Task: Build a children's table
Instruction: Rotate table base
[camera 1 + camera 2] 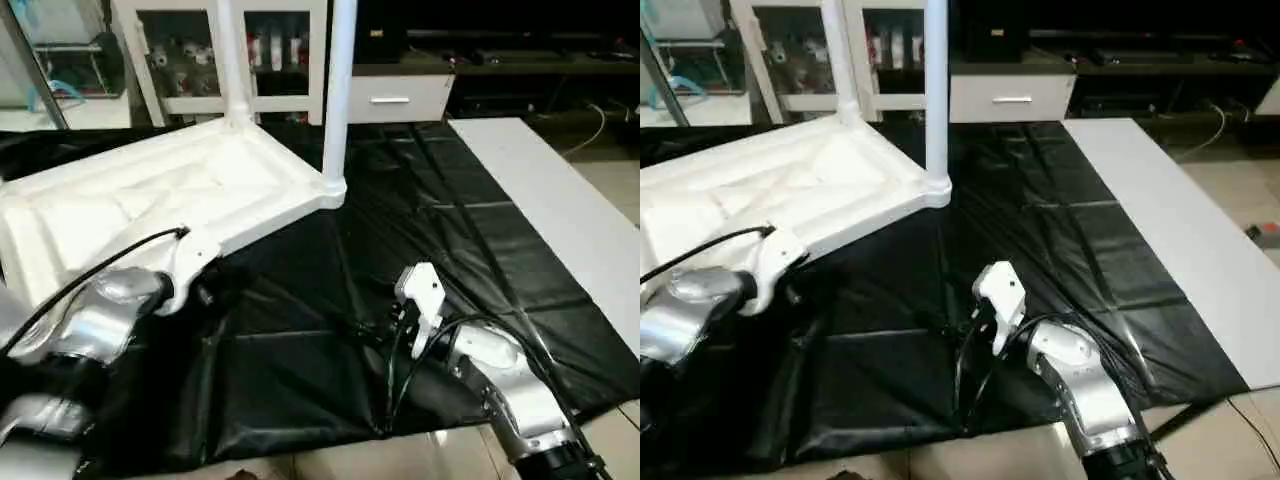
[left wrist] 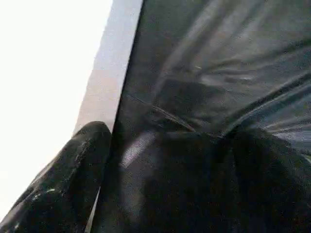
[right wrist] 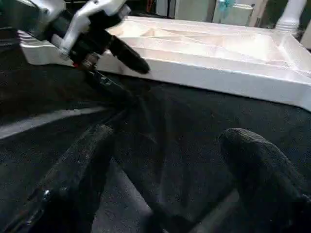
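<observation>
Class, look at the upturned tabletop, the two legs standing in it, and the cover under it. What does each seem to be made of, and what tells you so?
Tabletop: looks like moulded white plastic, smooth with a slight sheen; the ribs on its underside suggest moulding.
Legs: probably the same white plastic, as smooth round tubes seated in rounded corner sockets.
Cover: seemingly thin black plastic sheeting or coated fabric; it is glossy, creased and wrinkled.

Silver arms, white wrist housings

Black cables loop over each shiny silver metal forearm towards white plastic wrist housings and black fingers.
</observation>
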